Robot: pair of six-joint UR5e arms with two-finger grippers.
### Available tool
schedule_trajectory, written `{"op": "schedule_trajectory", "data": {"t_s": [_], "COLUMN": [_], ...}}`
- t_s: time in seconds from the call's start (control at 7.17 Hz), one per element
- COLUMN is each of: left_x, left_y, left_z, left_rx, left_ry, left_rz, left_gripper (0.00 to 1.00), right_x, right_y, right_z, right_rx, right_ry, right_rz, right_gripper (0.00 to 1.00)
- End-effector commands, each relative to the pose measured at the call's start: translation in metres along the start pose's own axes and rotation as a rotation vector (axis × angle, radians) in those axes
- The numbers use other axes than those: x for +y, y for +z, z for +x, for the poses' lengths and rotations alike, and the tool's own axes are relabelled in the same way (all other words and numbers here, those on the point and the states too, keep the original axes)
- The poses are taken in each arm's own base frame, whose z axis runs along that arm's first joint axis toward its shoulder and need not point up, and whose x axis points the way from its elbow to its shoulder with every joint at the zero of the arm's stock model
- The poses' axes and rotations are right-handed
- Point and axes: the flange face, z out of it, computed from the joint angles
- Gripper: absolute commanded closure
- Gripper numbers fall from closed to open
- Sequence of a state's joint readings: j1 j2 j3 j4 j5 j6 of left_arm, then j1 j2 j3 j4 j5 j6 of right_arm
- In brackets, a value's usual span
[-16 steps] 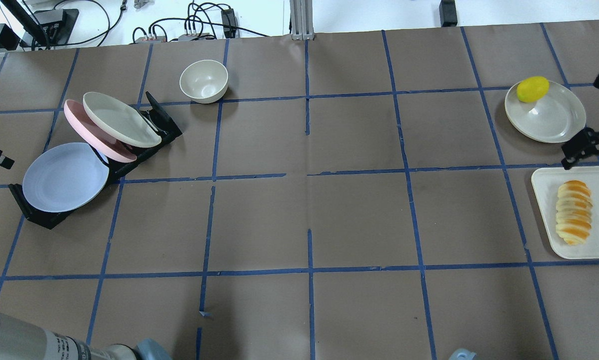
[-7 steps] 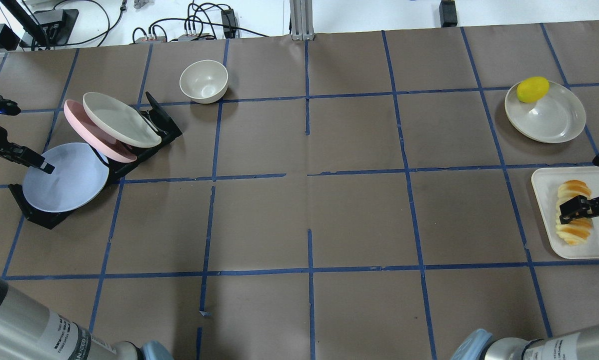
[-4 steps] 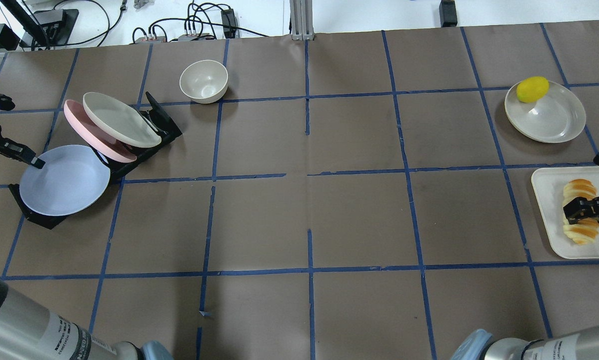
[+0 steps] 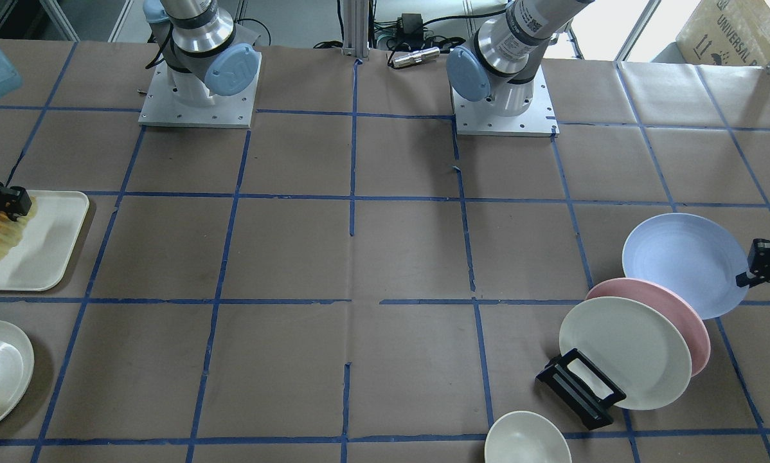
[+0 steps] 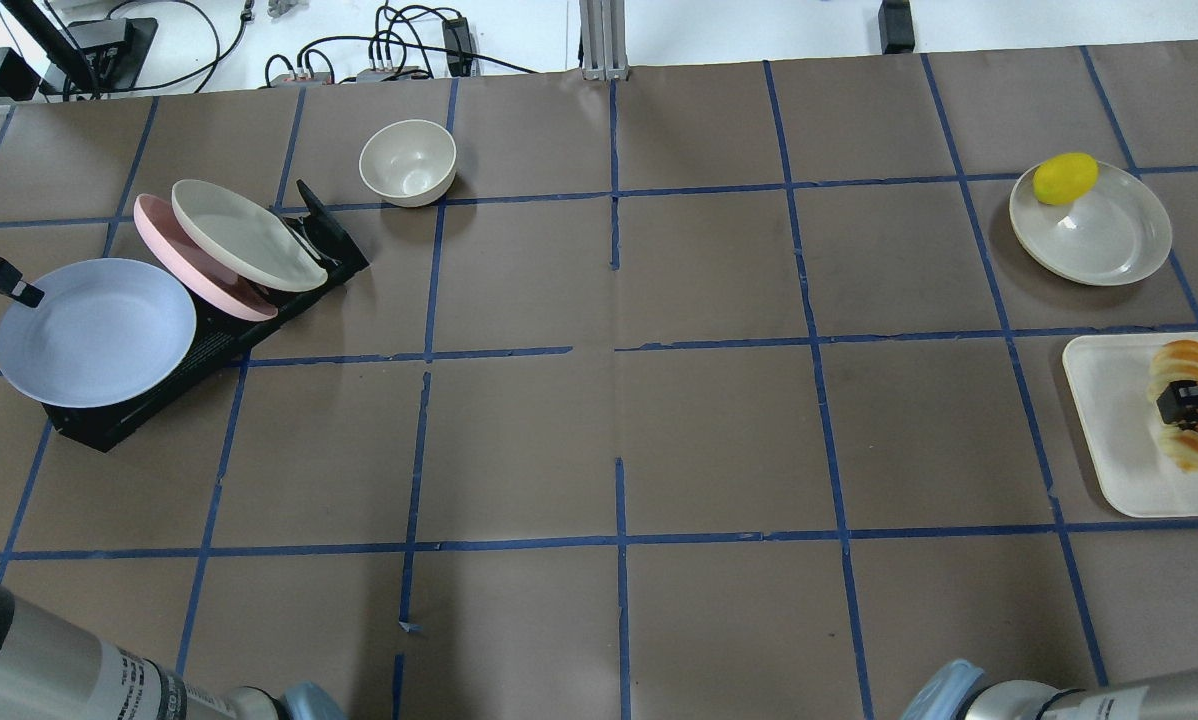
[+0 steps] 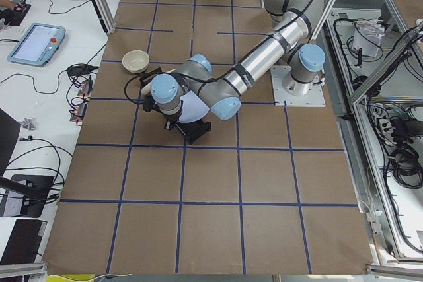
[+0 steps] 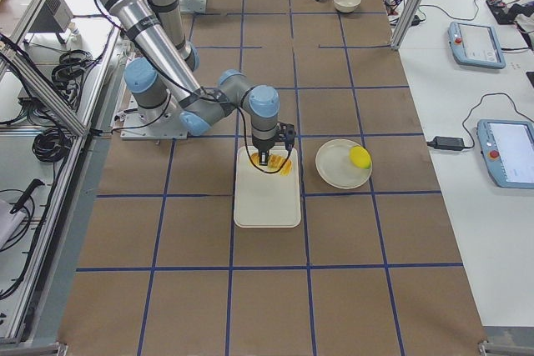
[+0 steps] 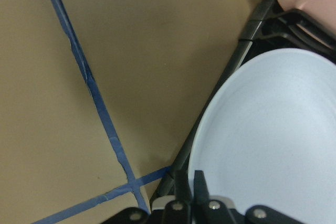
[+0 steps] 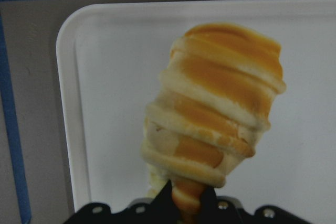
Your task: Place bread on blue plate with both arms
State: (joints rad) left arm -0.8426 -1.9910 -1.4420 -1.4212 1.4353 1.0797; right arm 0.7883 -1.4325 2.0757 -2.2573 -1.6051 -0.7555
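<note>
The blue plate [image 5: 96, 332] has risen leftward off the rack [image 5: 204, 350], left tool [image 8: 190, 182] pinching its rim; right tool [image 5: 1184, 403] clamps the bread [image 5: 1185, 358]: keep both level.

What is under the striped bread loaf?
A white rectangular tray lies below the ridged yellow-orange bread loaf, held by the right hand. Whether they touch is hidden by the loaf.

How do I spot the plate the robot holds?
On the brown table, find the black plate rack. Among the plates there, pick the pale lavender-blue plate, rim pinched by the left gripper; the pink plate and cream-white plate are untouched.
</note>
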Motion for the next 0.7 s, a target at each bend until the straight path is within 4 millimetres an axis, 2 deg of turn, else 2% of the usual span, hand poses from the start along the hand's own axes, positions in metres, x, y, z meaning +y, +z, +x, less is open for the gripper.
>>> {"op": "schedule_trajectory", "data": {"t_s": [0.0,0.14,0.28,0.42,0.56], "left_x": [0.019,0.024,0.014,-0.013,-0.043], "left_y": [-0.052,-0.072,-0.082,-0.066,-0.040], "left_z": [0.051,0.073,0.114,0.173,0.212], "left_rx": [0.047,0.047,0.026,0.023,-0.038], "left_ry": [-0.018,-0.020,-0.005,0.010,0.046], "left_rz": [-0.030,-0.026,-0.027,-0.046,-0.015], "left_gripper": [0.99,0.99,0.99,0.99,0.99], "right_x": [-0.027,-0.040,-0.053,-0.066,-0.074], "right_y": [-0.084,-0.126,-0.163,-0.199,-0.229], "right_z": [-0.018,-0.041,-0.070,-0.102,-0.138], "right_rx": [0.008,0.011,-0.006,0.002,0.017], "right_ry": [-0.069,-0.121,-0.180,-0.249,-0.318], "right_rz": [0.020,0.030,0.062,0.090,0.113], "right_gripper": [0.95,0.95,0.94,0.94,0.94]}}
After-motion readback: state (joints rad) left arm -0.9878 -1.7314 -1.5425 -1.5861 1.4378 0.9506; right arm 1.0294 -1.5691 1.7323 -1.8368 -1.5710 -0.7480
